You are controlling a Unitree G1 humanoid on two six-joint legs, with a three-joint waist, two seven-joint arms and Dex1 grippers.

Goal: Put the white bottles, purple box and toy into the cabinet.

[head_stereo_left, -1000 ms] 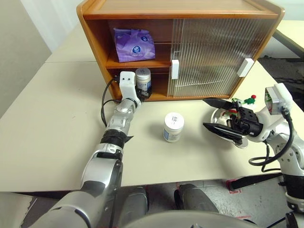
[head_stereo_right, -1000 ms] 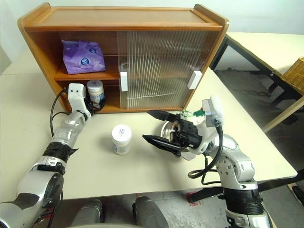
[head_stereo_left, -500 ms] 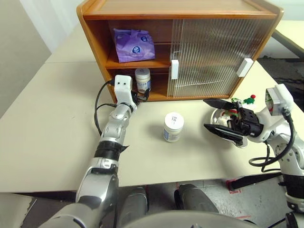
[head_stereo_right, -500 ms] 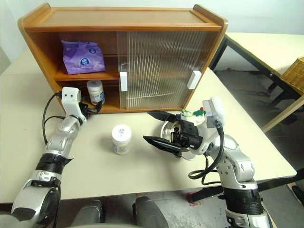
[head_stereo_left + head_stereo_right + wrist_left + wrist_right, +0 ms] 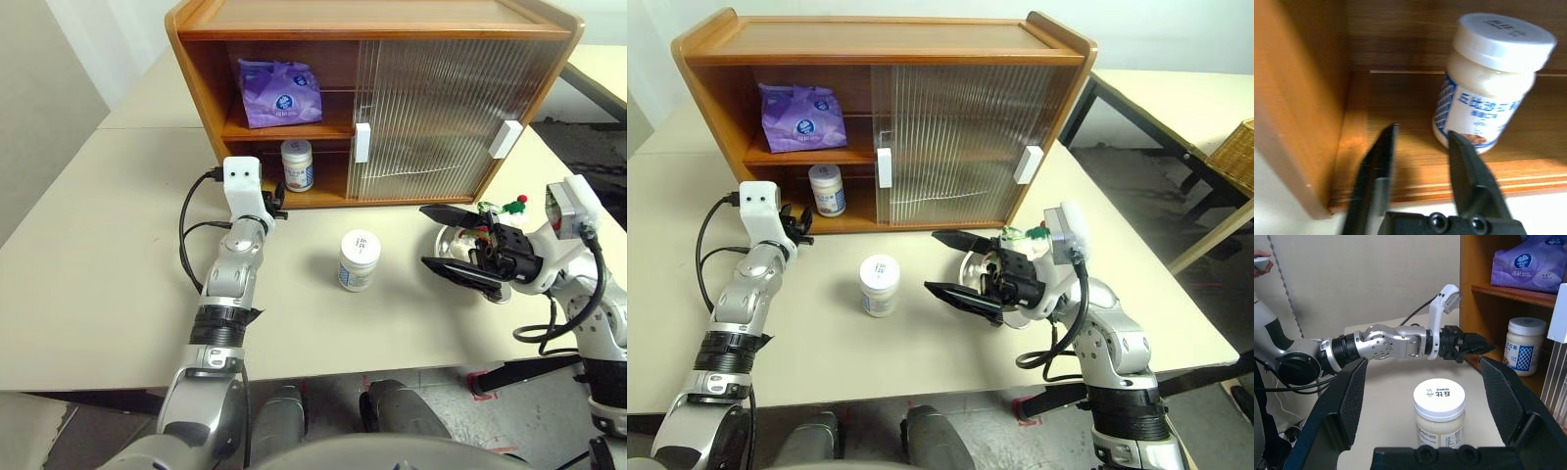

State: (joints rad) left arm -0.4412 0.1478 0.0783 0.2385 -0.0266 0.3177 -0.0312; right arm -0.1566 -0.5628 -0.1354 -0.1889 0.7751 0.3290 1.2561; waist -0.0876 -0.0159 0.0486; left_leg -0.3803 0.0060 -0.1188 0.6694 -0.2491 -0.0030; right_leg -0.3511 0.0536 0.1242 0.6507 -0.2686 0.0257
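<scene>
Just beyond left end effector [image 5: 1418,147], shelved bottle [image 5: 1488,81]

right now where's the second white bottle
The second white bottle stands upright on the table in front of the cabinet, between the left gripper and the steel bowl.

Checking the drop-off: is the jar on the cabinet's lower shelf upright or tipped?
Upright. The jar stands on its base on the lower shelf of the cabinet, lid on top, apart from the left gripper.
</scene>
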